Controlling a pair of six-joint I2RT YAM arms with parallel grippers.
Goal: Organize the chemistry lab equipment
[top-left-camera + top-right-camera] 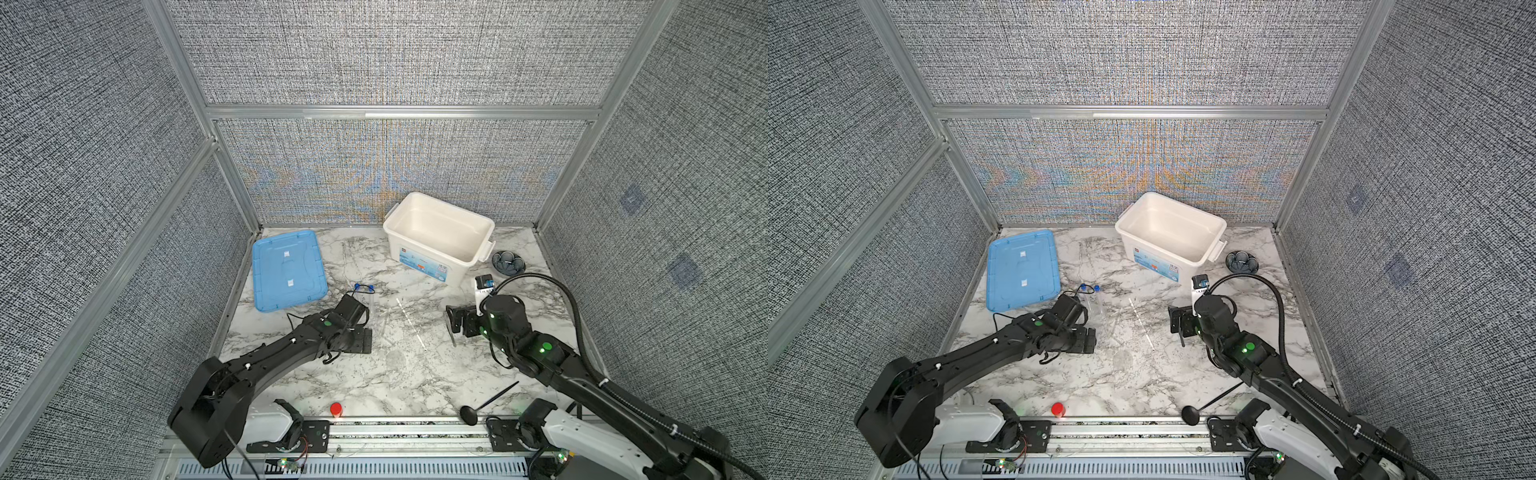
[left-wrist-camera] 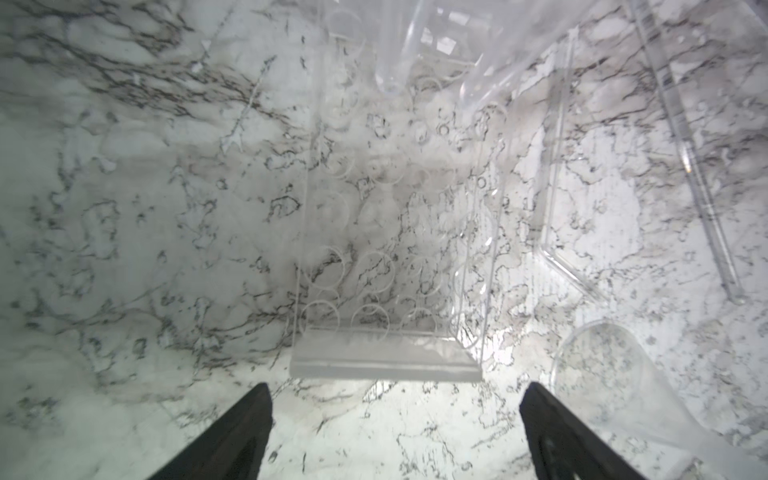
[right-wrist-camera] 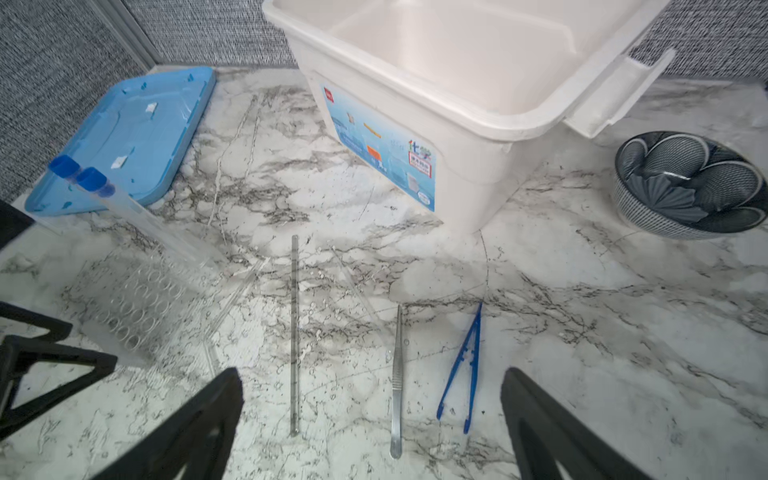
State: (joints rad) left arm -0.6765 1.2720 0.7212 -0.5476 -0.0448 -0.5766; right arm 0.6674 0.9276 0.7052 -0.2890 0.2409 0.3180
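The left claw [image 2: 397, 390], wide and empty, faces the rack [image 2: 386, 359] just ahead, lying lengthwise away. The right claw [image 3: 372, 374] gapes, farther off.

Bright, even light; moiré shimmer on back wall [image 1: 395, 174]; left wrist view blurred.

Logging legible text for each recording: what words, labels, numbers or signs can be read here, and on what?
No text reads clearly enough to quote.
Label on the white bin: red logo and Chinese-looking characters, too blurred.
Graduated rod: scale marks only, numbers too small.
Blue lid: two white stickers, seemingly blank.
Small white object: dark marks, too small.
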